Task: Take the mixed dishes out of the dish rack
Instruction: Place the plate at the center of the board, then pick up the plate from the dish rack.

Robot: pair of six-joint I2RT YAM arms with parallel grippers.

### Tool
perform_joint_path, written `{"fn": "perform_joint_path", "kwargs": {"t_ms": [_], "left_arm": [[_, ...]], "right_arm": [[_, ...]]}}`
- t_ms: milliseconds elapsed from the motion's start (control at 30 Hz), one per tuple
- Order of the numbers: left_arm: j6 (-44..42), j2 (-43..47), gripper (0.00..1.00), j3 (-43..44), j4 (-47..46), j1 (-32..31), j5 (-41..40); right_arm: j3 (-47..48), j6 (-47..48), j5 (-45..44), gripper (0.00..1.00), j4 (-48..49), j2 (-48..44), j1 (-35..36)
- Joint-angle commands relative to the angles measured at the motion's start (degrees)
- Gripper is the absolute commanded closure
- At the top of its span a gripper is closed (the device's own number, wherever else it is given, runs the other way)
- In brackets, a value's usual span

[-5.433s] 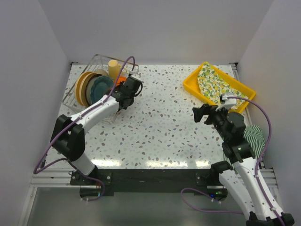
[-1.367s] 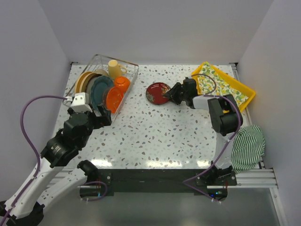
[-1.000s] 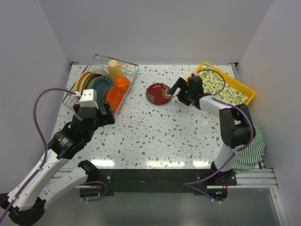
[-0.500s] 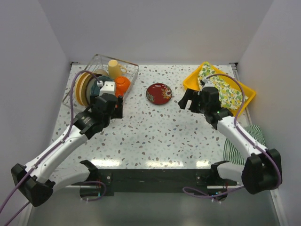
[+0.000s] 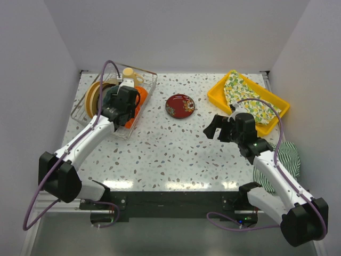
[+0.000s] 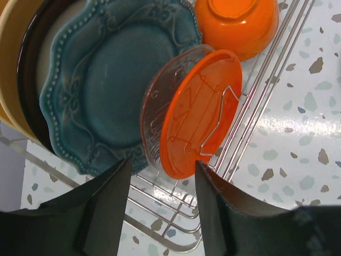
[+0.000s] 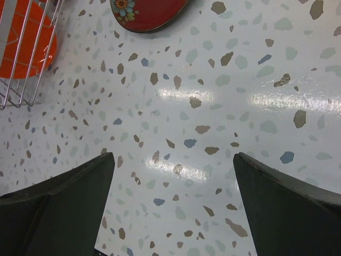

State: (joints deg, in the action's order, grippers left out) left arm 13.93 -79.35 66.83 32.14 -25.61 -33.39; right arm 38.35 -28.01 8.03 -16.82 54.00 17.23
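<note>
The dish rack [image 5: 91,114] stands at the table's far left. It holds a tan-yellow plate [image 6: 11,64], a dark brown plate [image 6: 26,80], a teal plate [image 6: 106,90], a clear glass plate [image 6: 154,120], an orange plate [image 6: 200,114], an orange bowl [image 6: 237,24] and a cream mug [image 5: 129,74]. My left gripper [image 5: 123,109] hovers open just above the orange plate, its jaws either side of the plate's lower edge [image 6: 160,213]. A red plate [image 5: 180,105] lies flat on the table. My right gripper [image 5: 216,128] is open and empty, near of it [image 7: 173,208].
A yellow tray [image 5: 217,95] with a lemon-print cloth [image 5: 246,98] sits at the far right. A green striped cloth [image 5: 287,157] lies at the right edge. The red plate [image 7: 146,10] and the rack's wire corner [image 7: 24,80] show at the top of the right wrist view.
The left arm has swung up over the rack, ending above the orange plate. The right arm has let go of the red plate, now on the table, and drawn back.
</note>
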Motion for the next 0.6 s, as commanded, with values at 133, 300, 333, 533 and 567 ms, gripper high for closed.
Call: {"fn": "perform_joint_path", "kwargs": {"t_ms": [133,300,333,533,567], "left_arm": [[-2.8,-6.0,0.56,4.9,-3.8,2.0,3.2],[-3.1,-8.2,0.60,5.6,-4.6,2.8,3.6],[-3.2,-8.4,0.61,5.8,-4.5,2.9,3.6],[-3.9,-7.9,0.60,6.6,-4.4,3.4,3.8],[-4.1,-7.0,0.60,6.6,-4.4,3.4,4.0]], "right_arm": [[-1.1,0.7,2.8,0.02,-0.4,-2.1,0.2],[-0.7,1.7,2.7,0.02,-0.4,-2.1,0.2],[-0.7,1.7,2.5,0.02,-0.5,-2.1,0.2],[-1.0,1.8,2.9,0.02,-0.6,-2.0,0.2],[-1.0,1.7,2.9,0.02,-0.6,-2.0,0.2]]}}
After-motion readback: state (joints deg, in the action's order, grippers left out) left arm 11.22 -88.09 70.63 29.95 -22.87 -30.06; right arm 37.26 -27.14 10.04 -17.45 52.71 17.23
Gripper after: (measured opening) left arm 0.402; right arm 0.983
